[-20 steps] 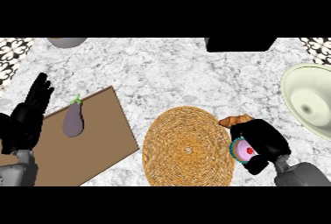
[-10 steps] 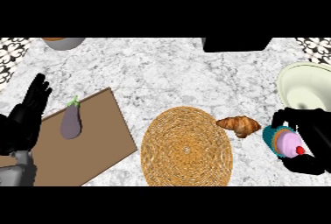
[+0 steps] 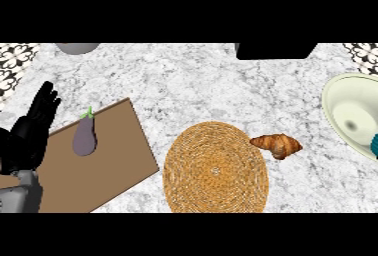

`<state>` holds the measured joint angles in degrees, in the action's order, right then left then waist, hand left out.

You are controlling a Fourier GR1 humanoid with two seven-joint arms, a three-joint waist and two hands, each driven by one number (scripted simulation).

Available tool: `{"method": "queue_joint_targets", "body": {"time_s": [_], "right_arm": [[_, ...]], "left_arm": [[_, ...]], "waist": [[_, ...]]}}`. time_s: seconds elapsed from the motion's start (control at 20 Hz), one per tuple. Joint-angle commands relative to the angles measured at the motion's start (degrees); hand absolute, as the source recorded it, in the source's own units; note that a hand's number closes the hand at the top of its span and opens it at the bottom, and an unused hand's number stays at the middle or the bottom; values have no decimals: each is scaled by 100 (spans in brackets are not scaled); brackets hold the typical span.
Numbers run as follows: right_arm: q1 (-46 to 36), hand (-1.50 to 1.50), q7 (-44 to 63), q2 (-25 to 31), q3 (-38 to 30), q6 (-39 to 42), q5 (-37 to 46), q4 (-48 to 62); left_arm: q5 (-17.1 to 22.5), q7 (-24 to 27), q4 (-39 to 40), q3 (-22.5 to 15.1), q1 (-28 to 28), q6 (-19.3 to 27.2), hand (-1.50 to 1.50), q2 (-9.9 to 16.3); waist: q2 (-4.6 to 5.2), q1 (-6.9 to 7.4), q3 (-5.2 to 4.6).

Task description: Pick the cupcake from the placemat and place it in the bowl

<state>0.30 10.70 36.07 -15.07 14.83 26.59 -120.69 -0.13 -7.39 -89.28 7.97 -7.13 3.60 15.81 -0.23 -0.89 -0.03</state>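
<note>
One hand (image 3: 29, 132) visible, lower left, open and resting; placemat (image 3: 214, 170) bare, teal sliver by bowl (image 3: 347, 115), right hand unseen.

Lighting is even and bright across the marble counter (image 3: 221, 90). Soft shadowing lies inside the bowl (image 3: 354, 117) at right. No glare or blur observed.

A white-and-grey marbled counter (image 3: 221, 85) fills the view — evenly lit, with no strong shadows. At the far left and far right corners a black-and-white patterned surface (image 3: 16, 62) shows past the counter's edge. A dark block (image 3: 275, 50) sits at the far edge, right of centre.
</note>
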Motion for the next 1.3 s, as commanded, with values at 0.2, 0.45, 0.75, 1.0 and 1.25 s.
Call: {"method": "queue_joint_targets", "body": {"time_s": [0.2,0.45,0.75,1.0,1.25], "right_arm": [[-899,150,-484,79,-674,269,-617,1690],[-1446,150,-1536,263,-655,89,-330,3337],[-2298,150,-2519,217,-327,-567,286,5260],[-3209,150,-3243,137,-293,-1277,638,7104],[-3289,150,-2583,688,-62,-639,1172,8165]], "left_arm": [[-12,-204,71,21,-342,-23,0,-59],[-56,-215,-154,-7,-91,-105,0,-77],[-185,-75,-154,-152,-18,-86,0,-268],[-124,119,-16,106,-63,-255,0,0],[-202,-30,-49,-109,-251,-147,0,-197]], "waist": [[31,118,6],[33,153,6],[39,168,6],[60,237,9],[95,330,14]]}}
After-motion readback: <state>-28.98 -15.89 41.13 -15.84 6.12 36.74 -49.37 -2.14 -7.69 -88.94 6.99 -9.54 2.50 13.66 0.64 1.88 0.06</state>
